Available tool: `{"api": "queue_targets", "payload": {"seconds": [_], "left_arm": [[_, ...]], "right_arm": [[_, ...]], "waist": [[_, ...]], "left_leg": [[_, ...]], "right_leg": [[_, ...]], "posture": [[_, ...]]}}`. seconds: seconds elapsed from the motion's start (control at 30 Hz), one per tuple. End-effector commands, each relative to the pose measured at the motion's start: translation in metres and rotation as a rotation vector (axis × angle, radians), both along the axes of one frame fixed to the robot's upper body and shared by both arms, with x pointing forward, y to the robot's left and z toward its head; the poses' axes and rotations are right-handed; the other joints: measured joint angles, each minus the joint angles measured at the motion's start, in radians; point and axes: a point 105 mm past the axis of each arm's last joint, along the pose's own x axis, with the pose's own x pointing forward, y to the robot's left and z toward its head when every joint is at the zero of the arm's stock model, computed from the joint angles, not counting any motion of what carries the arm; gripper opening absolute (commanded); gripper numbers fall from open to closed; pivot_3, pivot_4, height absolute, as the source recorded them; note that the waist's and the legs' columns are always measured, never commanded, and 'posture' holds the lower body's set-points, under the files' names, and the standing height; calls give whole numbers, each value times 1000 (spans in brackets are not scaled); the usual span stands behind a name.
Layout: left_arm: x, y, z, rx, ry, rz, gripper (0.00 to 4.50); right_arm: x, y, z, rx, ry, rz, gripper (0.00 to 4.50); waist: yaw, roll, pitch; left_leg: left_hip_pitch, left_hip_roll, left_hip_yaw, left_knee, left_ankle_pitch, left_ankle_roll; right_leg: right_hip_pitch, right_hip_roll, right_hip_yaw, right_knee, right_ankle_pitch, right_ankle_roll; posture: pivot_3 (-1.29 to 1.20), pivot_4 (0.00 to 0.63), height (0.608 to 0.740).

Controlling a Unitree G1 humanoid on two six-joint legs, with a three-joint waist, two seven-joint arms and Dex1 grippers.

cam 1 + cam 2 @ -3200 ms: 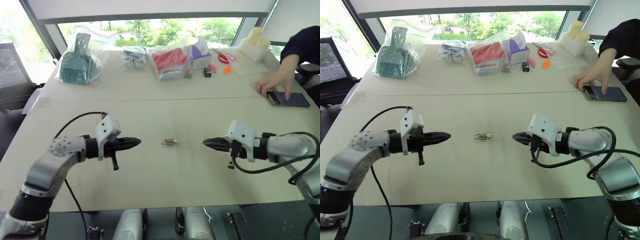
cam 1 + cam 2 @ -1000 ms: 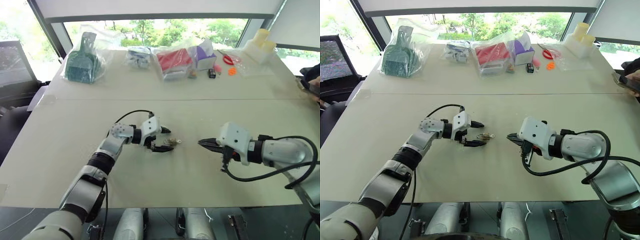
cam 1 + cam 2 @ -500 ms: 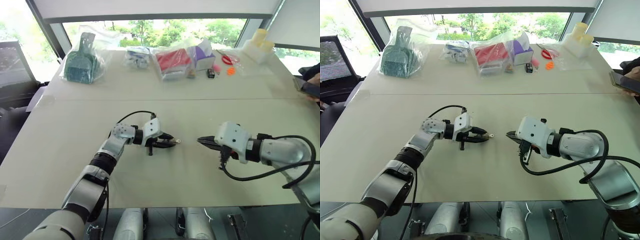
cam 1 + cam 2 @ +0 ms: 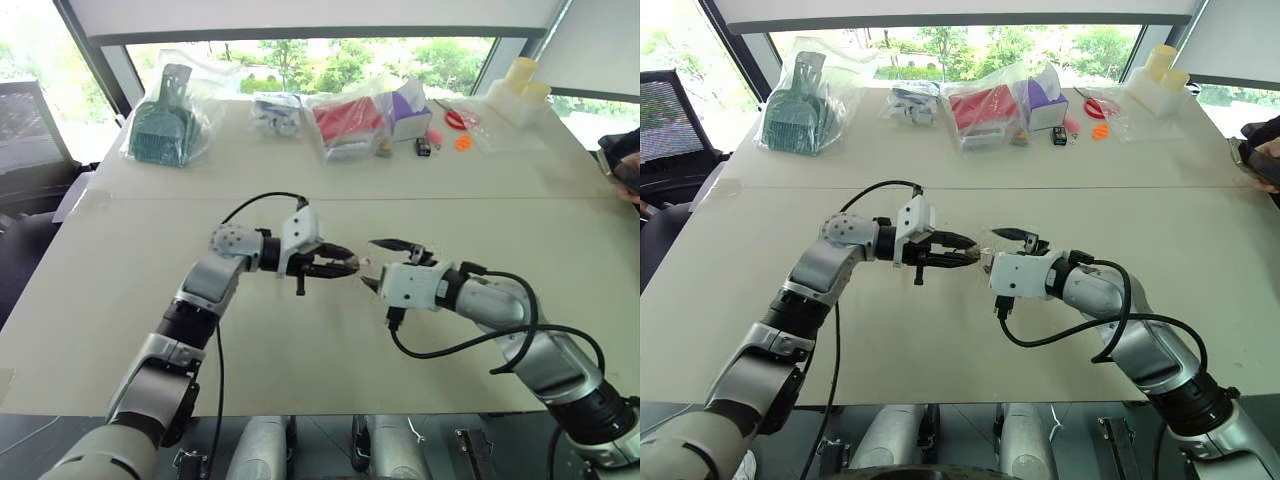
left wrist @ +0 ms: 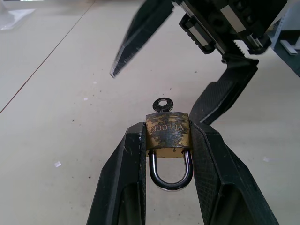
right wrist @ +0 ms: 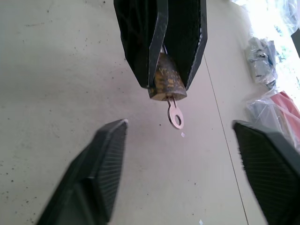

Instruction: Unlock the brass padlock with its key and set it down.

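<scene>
My left gripper [image 5: 167, 129] is shut on the brass padlock [image 5: 167, 133], holding it by its sides a little above the table, with the silvery shackle pointing back toward the wrist. The key [image 5: 163, 104] sticks out of the padlock's far end, its round head free. My right gripper [image 6: 179, 125] faces it, open wide, with one finger on each side of the key [image 6: 175, 115] and touching neither it nor the padlock [image 6: 165, 84]. In the left eye view the two grippers meet tip to tip over the table's middle, left gripper [image 4: 348, 266] against right gripper [image 4: 376, 264].
Along the table's far edge lie a bagged green dustpan [image 4: 160, 118], a bagged red item [image 4: 345, 120], a purple box [image 4: 405, 104], red scissors [image 4: 456, 118] and a white container [image 4: 520, 85]. A person's hand [image 4: 627, 172] shows at the right edge.
The left gripper closed on the padlock and lifted it off the table. The right gripper rolled, opened wide and moved left up to the key.
</scene>
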Motion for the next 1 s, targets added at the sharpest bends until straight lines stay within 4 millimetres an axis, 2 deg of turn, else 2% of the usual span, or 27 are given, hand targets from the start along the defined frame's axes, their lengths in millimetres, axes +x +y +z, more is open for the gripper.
{"api": "queue_targets", "payload": {"seconds": [0.03, 0.13, 0.2, 0.27, 0.43, 0.47, 0.63, 0.8, 0.93, 1.0], "left_arm": [[-2, 1, 13, -34, -35, -2, 748], [-1, 2, 11, -22, -44, 8, 748], [-1, 2, 10, -18, -46, 12, 748], [0, 3, 9, -11, -53, 18, 748], [2, 2, 8, -1, -70, 21, 748], [2, 2, 8, 1, -73, 20, 748], [1, 0, 10, -5, -108, 7, 748], [-4, -4, 14, -8, -221, -31, 748], [-6, -7, 16, 19, -412, -71, 748], [-6, -6, 15, 41, -491, -87, 748]], "right_arm": [[0, 8, 11, 0, -67, 33, 4427], [1, 11, 13, 4, -81, 39, 4427], [1, 12, 14, 2, -84, 46, 3883], [0, 12, 15, 7, -82, 51, 3106], [-2, 15, 16, 6, -87, 65, 380], [-2, 15, 16, 6, -86, 64, 28], [-1, 18, 16, 7, -71, 76, 28], [2, 24, 16, 44, 44, 102, 28], [4, 25, 16, 97, 255, 103, 28], [-1, 23, 13, 110, 369, 104, 28]], "waist": [[0, 0, 0], [1, 0, 0], [1, 0, 0], [1, 0, 0], [0, 0, 0], [0, 0, 0], [0, 0, 0], [0, 0, 0], [1, 0, 0], [3, 0, 0]], "left_leg": [[0, 0, 0, 0, 0, 0], [0, 0, 0, 0, 0, 0], [0, 0, 0, 0, 0, 0], [0, 0, 0, 0, 0, 0], [0, 0, 0, 0, 0, 0], [0, 0, 0, 0, 0, 0], [0, 0, 0, 0, 0, 0], [0, 0, 0, 0, 0, 0], [0, 0, 0, 0, 0, 0], [0, 0, 0, 0, 0, 0]], "right_leg": [[0, 0, 0, 0, 0, 0], [0, 0, 0, 0, 0, 0], [0, 0, 0, 0, 0, 0], [0, 0, 0, 0, 0, 0], [0, 0, 0, 0, 0, 0], [0, 0, 0, 0, 0, 0], [0, 0, 0, 0, 0, 0], [0, 0, 0, 0, 0, 0], [0, 0, 0, 0, 0, 0], [0, 0, 0, 0, 0, 0]], "posture": [[0, 150, 740], [0, 150, 740], [0, 150, 740], [0, 150, 740], [0, 150, 740], [0, 150, 740], [0, 150, 740], [0, 150, 740], [0, 150, 740], [0, 150, 740]]}}
